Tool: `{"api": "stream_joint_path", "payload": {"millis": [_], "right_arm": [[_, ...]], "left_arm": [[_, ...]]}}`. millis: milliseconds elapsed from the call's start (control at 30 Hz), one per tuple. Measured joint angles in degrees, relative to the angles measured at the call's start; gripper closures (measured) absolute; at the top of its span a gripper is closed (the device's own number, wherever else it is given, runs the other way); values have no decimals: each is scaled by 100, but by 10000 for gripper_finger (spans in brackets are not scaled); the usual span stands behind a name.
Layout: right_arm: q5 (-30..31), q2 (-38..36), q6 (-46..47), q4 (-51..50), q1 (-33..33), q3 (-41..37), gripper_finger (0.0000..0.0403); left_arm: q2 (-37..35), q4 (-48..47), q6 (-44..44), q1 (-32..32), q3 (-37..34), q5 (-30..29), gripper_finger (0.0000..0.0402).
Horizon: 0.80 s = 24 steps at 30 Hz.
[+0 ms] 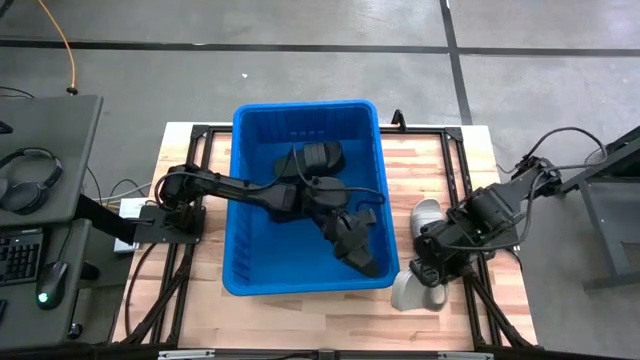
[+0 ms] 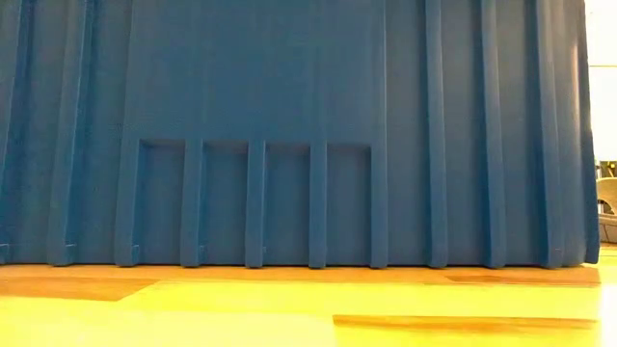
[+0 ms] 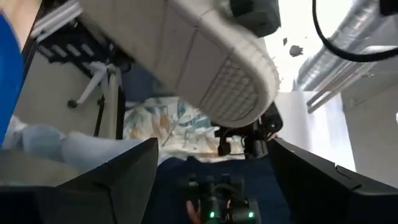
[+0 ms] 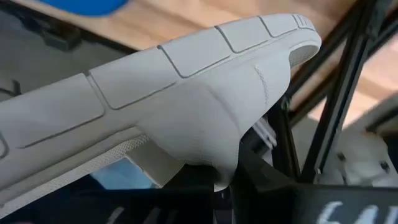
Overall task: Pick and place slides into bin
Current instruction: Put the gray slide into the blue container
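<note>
The blue bin (image 1: 250, 270) stands mid-table and fills the low view (image 2: 289, 125). Black slides lie in it, toward the far end (image 1: 320, 155). My left gripper (image 1: 350, 238) reaches into the bin from the left; its fingers (image 3: 124, 174) stand wide open with nothing between them. My right gripper (image 1: 428, 262) is right of the bin, shut on a light grey slide (image 1: 408, 290). That slide also shows in the left wrist view (image 3: 230, 81). Another grey slide (image 1: 428, 213) lies on the table beside the bin. My right gripper holds the light grey slide by its wide strap (image 4: 217, 162), pinched between the fingers at the strap's edge. The slide sits tilted, its grooved sole edge (image 4: 186, 56) turned away from the fingers. In the left wrist view its sole (image 3: 236, 93) shows from below, lifted clear.
The bin's right wall (image 1: 385, 200) stands between my right gripper and the bin's inside. Black frame bars (image 1: 465, 180) run along the table's edges. A desk with headphones (image 1: 30, 180) and a keyboard is left of the table. A person's legs (image 3: 43, 146) show beyond the table.
</note>
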Motion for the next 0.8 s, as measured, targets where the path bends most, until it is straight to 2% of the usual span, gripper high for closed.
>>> {"api": "stream_joint_path", "payload": {"millis": [133, 300, 600, 800], "right_arm": [[-502, 87, -333, -2, -372, 0, 403], [-853, 293, -761, 2, -811, 0, 403], [-1434, 887, -1712, 6, -1086, 0, 403], [-1537, 977, -2146, 18, -1222, 0, 403]], "left_arm": [[2, -19, -39, 2, -2, 159, 109], [0, 97, -455, 2, 0, 156, 95], [2, 261, -588, 83, 0, 286, 76], [2, 264, -618, 17, -2, 439, 76]]}}
